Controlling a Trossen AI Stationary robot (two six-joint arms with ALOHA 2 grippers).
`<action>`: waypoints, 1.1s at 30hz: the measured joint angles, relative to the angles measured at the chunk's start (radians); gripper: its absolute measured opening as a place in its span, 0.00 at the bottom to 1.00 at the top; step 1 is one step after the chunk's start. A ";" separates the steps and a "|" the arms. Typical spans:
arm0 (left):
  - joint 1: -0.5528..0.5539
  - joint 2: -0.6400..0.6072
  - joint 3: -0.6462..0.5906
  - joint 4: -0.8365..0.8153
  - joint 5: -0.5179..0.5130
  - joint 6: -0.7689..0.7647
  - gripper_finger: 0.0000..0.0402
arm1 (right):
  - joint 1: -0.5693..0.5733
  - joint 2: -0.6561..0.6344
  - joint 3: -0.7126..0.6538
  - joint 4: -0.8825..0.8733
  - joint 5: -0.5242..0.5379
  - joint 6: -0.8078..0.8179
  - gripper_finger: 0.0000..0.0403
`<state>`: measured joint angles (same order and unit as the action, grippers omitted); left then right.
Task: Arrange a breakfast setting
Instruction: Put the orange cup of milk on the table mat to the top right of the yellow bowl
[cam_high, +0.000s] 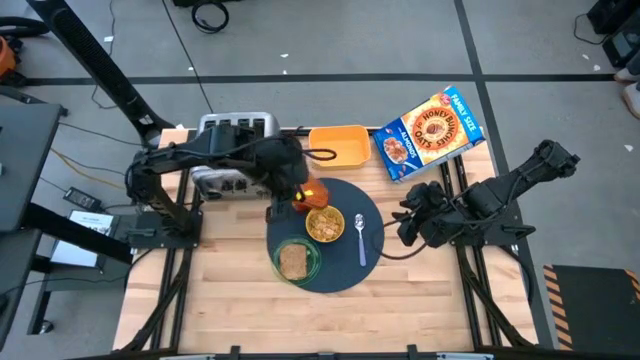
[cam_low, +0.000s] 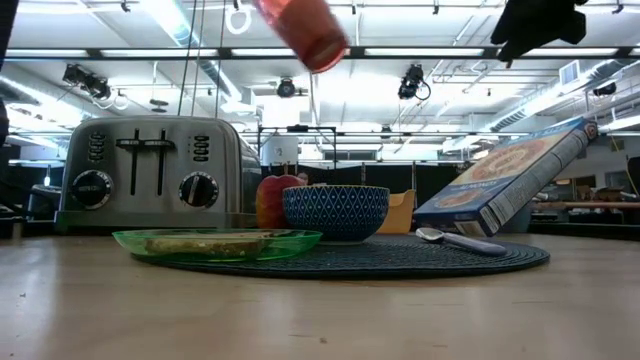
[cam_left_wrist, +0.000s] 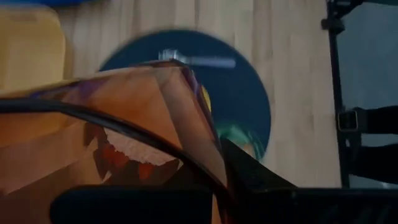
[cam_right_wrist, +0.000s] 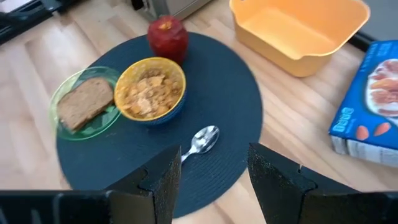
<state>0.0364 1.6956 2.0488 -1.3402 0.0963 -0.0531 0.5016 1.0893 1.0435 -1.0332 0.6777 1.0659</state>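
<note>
**Amber cup carried over the mat**

Left wrist view: the left tool (cam_high: 298, 196) is clamped on the amber cup (cam_left_wrist: 118, 130), raised above the mat (cam_high: 372, 215) near the apple (cam_right_wrist: 166, 34). Light, rigid, slick plastic, I judge; grip the wall. Right tool (cam_right_wrist: 211, 171) waits half-open.

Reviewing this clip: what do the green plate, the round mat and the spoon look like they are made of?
Green plate: likely translucent plastic or glass; the toast shows through its rim. Round mat: apparently a woven or braided textile, matte dark blue-grey, with ribbed rings visible in the low view. Spoon: shiny with bright highlights on the bowl, so metal or metallic-finish plastic; cannot tell which.
</note>
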 joint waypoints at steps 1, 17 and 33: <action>0.000 0.016 0.021 0.011 -0.001 0.015 0.04 | -0.009 0.000 0.000 0.000 0.003 -0.009 0.47; 0.079 0.336 0.182 0.050 -0.092 0.411 0.04 | -0.106 0.000 0.000 0.001 0.003 -0.020 0.47; 0.103 0.543 0.182 0.144 -0.227 0.780 0.04 | -0.106 0.005 0.000 0.000 0.001 0.086 0.47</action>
<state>0.1394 2.2382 2.2307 -1.1965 -0.1303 0.7265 0.3958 1.0948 1.0439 -1.0328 0.6792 1.1515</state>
